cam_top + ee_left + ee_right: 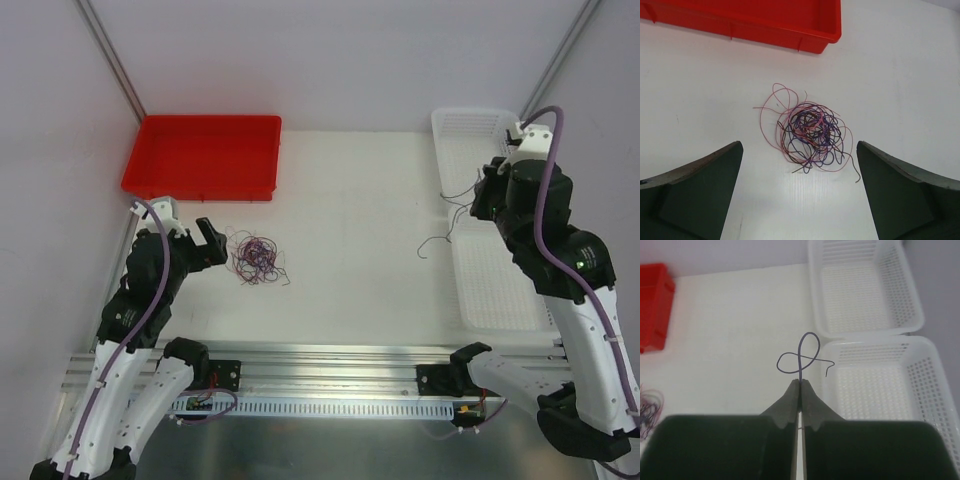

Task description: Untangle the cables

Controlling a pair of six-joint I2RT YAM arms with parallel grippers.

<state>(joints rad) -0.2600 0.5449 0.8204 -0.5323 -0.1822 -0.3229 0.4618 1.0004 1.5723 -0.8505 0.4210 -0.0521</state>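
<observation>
Red tray [205,155]: on the far left part of the bench [360,200].
Left fingers [700,185]: released, wide apart, high over the bench, near the tangle.
Tangle of cables [810,135]: purple, black and pink loops, on the bench near the red tray.
Single purple cable [800,357]: curled, lifted beside the baskets.
Right fingers [785,405]: clenched on the single purple cable.
White baskets [470,125]: two, along the right edge.

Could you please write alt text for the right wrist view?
The right gripper, jaws shut, pinches one looped purple wire seen against the white table. Two white mesh baskets lie to the right, a red tray at far left.
</observation>
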